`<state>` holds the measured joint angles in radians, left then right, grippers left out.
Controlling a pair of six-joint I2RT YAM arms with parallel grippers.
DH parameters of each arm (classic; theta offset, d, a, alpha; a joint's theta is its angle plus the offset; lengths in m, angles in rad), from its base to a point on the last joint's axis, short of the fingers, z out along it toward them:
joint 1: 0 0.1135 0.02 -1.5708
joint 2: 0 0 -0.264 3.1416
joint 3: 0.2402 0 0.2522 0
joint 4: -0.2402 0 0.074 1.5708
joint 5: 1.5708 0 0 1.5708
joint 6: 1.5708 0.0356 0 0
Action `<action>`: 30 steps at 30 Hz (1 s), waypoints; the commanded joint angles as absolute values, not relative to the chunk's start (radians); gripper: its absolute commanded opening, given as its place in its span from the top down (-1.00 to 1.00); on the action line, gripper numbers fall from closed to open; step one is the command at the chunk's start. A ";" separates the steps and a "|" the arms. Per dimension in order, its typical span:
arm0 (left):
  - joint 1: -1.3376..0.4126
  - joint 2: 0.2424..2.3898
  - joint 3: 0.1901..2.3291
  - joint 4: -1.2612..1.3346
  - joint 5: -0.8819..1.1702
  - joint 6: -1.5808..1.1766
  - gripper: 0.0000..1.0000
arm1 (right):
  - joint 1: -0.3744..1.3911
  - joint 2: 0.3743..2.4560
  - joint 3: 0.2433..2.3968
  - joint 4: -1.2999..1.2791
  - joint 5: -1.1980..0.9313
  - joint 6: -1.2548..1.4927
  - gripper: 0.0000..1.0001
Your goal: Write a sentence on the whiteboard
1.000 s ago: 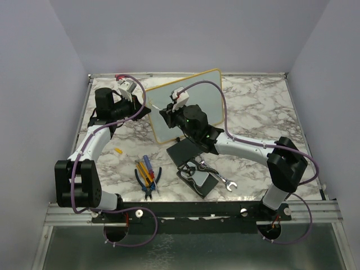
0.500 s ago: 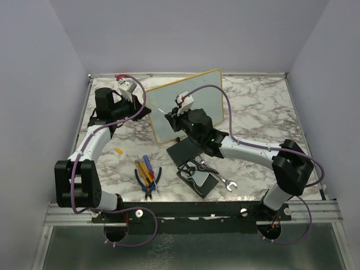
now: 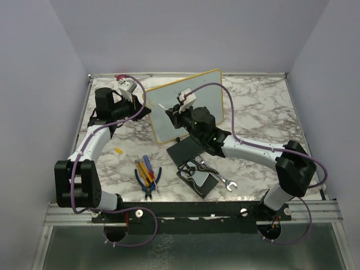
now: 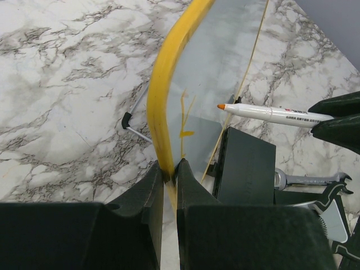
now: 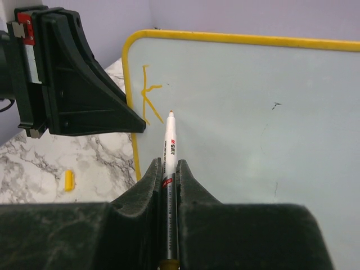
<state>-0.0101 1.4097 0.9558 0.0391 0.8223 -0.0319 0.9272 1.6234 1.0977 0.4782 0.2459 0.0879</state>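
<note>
The whiteboard (image 3: pixel 211 95) stands tilted on edge at the back left, with a white face (image 5: pixel 253 112) and a yellow frame (image 4: pixel 169 84). My left gripper (image 3: pixel 143 109) is shut on the frame's left edge (image 4: pixel 170 166). My right gripper (image 3: pixel 178 111) is shut on a white marker (image 5: pixel 170 140) with an orange tip, which points at the board's upper left area. Whether the tip touches the face is unclear. Of the sentence, a single orange letter like a "k" (image 5: pixel 147 101) shows near the left edge, also seen in the left wrist view (image 4: pixel 184 115).
A flat black pad (image 3: pixel 183 152) lies just in front of the board. Nearer me are a wrench (image 3: pixel 222 180), a black-and-grey tool (image 3: pixel 197 179), and pliers with screwdrivers (image 3: pixel 147 177). A small yellow cap (image 3: pixel 118 151) lies on the marble at left.
My right arm has shifted slightly to the right, carrying the marker tip a little rightward across the board. The left gripper has kept its hold and place.
</note>
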 commanded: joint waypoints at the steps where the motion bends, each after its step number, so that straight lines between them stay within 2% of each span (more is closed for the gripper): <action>1: -0.037 1.423 0.948 -0.041 0.801 0.024 1.00 | 0.923 1.645 1.143 0.522 0.230 0.069 0.99; 16: -0.037 1.425 0.950 -0.041 0.805 0.026 1.00 | 0.923 1.699 1.192 0.504 0.237 0.067 0.99; 30: -0.037 1.421 0.950 -0.041 0.804 0.026 1.00 | 0.923 1.682 1.152 0.478 0.318 0.083 0.99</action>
